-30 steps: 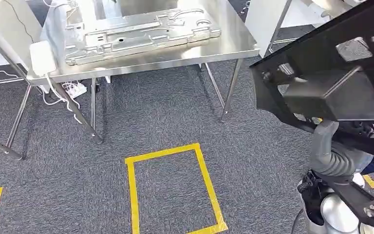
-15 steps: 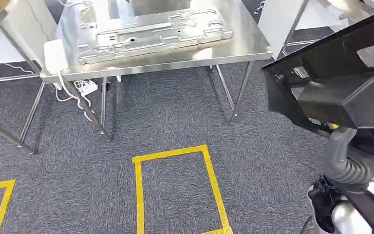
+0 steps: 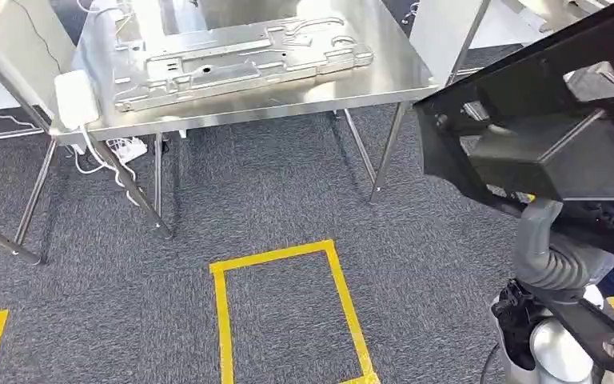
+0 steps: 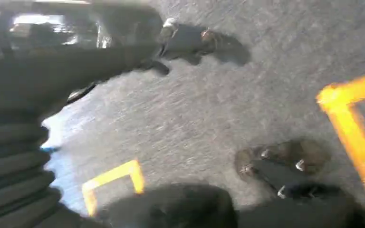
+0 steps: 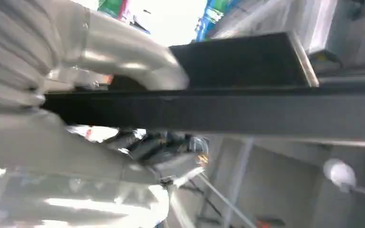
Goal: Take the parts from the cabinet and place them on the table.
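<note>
1. Right hand (image 5: 123, 71) clamped on black part (image 3: 544, 128), thumb over its top face, fingers under; carried high at robot's right.
2. Left hand (image 4: 24, 156): blurred, cannot tell whether fingers are apart or together.
3. Steel table (image 3: 400, 76) ahead, well apart; silver stamped panel (image 3: 240, 60) already lying on it.
4. Risk: wide part held at one spot could tilt or slip while walking, or strike the table edge or panel on set-down.
</note>
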### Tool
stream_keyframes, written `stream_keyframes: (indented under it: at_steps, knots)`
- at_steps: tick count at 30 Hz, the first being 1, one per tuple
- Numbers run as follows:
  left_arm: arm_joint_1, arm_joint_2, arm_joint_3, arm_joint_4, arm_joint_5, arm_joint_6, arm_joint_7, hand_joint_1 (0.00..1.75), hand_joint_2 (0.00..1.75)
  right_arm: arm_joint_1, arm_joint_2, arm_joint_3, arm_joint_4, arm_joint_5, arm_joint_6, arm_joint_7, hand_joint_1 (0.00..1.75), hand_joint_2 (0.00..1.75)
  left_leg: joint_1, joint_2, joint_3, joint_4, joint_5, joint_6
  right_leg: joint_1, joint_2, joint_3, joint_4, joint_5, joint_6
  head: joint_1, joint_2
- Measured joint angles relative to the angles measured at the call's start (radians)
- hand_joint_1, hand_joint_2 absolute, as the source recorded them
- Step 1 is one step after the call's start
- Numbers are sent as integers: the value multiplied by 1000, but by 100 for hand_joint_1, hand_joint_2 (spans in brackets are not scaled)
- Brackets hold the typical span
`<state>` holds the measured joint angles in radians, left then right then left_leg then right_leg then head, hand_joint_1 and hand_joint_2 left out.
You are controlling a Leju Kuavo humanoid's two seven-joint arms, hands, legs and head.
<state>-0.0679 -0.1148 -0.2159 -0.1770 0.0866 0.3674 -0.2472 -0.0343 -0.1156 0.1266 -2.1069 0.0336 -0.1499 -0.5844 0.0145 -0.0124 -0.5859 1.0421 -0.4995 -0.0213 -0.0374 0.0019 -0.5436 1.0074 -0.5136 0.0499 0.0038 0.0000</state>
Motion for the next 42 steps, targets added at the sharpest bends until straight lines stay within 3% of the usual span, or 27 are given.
stream_keyframes:
  at_steps: [2,5,6,7,8,10,11,12,13,15,17,18,20,21,22,24,26,27,29,31,33,36,37,38,39,41,42]
  knots:
    - [-1,0,0,0,-1,0,-3,0,175,0,0,-1,-1,-1,0,0,175,175,3,1,10,-10,3,14,-2,0,-8,25,-22,6,2,0]
    - [0,0,0,0,-3,0,-4,0,175,2,-1,-2,-1,-1,0,-2,175,175,1,4,11,-10,-3,27,8,0,-137,258,-121,4,23,0]
    - [0,0,0,0,-3,0,-4,0,175,5,-1,-2,-1,-1,0,-2,175,175,0,4,12,-10,-4,29,8,0,-171,314,-129,4,28,0]
    - [0,0,0,0,-4,0,-4,0,175,8,-1,-2,-1,-1,0,-2,175,175,0,4,14,-10,-6,30,8,0,-184,323,-114,3,30,0]
    - [0,0,0,0,-5,0,-4,0,175,8,-1,-2,-1,-1,0,-2,175,175,1,2,19,-10,-9,30,7,0,-170,282,-74,3,33,0]
    - [0,-1,0,0,-6,0,-5,0,175,8,-1,-3,-1,-1,0,-2,175,175,3,-1,33,-10,-17,24,7,0,-92,105,28,1,44,0]
    - [0,-1,0,0,-6,0,-5,0,175,8,-1,-3,-1,-1,0,-2,175,175,2,-2,37,-10,-22,18,6,0,-63,40,44,1,51,0]
    - [-1,-1,0,0,-6,0,-5,0,175,8,0,-2,-2,-1,0,-2,175,175,-7,-4,35,-5,-27,11,14,1,-50,19,28,0,56,0]
    - [-1,-1,0,0,-6,0,-5,0,175,10,0,-2,-3,-1,0,-3,175,175,-5,-3,34,-10,-26,7,9,3,-51,24,27,-3,53,0]
    - [1,-1,0,0,-6,0,-5,0,175,12,0,-2,-3,-1,0,-3,175,175,-4,-2,41,-20,-24,-1,12,5,-51,25,23,-12,39,0]
    - [0,-1,0,0,-6,0,-5,0,175,11,0,-2,-5,-1,0,-3,175,175,0,3,42,-3,-40,-10,1,4,-37,15,24,-25,33,0]
    - [0,-1,0,0,-6,0,-5,0,175,11,0,-2,-5,-1,0,-4,175,175,-2,4,20,47,-67,-10,0,1,-32,14,20,-32,22,0]
    - [1,-1,0,0,-6,0,-6,0,175,13,1,-2,-5,-1,0,-4,175,175,-2,4,-69,223,-139,-12,1,-2,-26,14,14,-41,9,0]
    - [-1,-1,0,0,-6,0,-8,0,175,13,1,-2,-5,-1,0,-5,175,175,-2,4,-105,290,-156,-13,3,-2,-23,14,12,-43,6,0]
    - [-4,-1,0,0,-6,0,-8,0,175,14,1,-2,-5,-1,0,-5,175,175,-1,4,-123,312,-147,-13,3,-1,-18,15,8,-43,4,0]
    - [-3,-1,0,0,-6,0,-7,0,175,15,2,-2,-5,-1,0,-5,175,175,0,5,-84,212,-67,-12,2,2,-4,15,-1,-41,1,0]
    - [-1,-1,0,0,-6,0,-6,0,175,15,3,-2,-5,0,0,-5,175,175,0,6,-13,29,30,-7,1,4,13,14,-13,-33,-3,0]
    - [1,-1,0,1,-6,0,-6,0,175,14,3,-2,-5,-1,0,-6,175,175,-8,6,-6,19,14,-6,9,6,12,16,-17,-27,-5,0]
    - [0,-1,0,1,-8,0,-6,0,175,15,3,-2,-5,-1,0,-5,175,175,-8,3,-6,5,4,0,8,5,6,13,-16,-19,-2,0]
    - [1,0,0,0,-8,0,-7,0,175,14,4,-2,-6,1,0,-6,175,175,-7,2,-3,-2,4,14,7,4,14,3,-17,-7,-2,0]
    - [0,0,0,0,-9,0,-7,0,175,13,3,-2,-6,1,0,-6,175,175,-2,3,10,-13,3,26,8,4,-3,45,-44,-5,3,0]
    - [0,0,0,0,-9,-1,-8,0,175,17,4,-3,-6,2,0,-7,175,175,-3,6,13,-12,-4,34,10,4,-144,290,-137,-4,26,0]
    - [0,0,0,0,-9,-1,-8,0,175,19,3,-3,-6,2,0,-7,175,175,-3,5,15,-12,-6,35,10,4,-174,328,-134,-3,29,0]
    - [0,0,0,0,-9,-1,-8,0,175,19,4,-3,-6,2,0,-6,175,175,-2,4,20,-12,-10,35,9,4,-179,318,-107,-4,32,0]
    - [1,0,0,0,-9,-1,-8,0,175,19,4,-3,-6,2,0,-6,175,175,-1,2,27,-12,-14,33,9,4,-160,261,-58,-3,37,0]
    - [1,-1,0,0,-9,-1,-8,0,175,18,4,-3,-6,2,0,-7,175,175,1,-2,47,-12,-27,24,9,3,-89,86,49,-4,47,0]
    - [1,0,0,1,-9,-1,-8,0,175,18,3,-3,-6,2,0,-8,175,175,-3,-2,49,-12,-33,17,12,5,-70,49,45,-4,53,0]
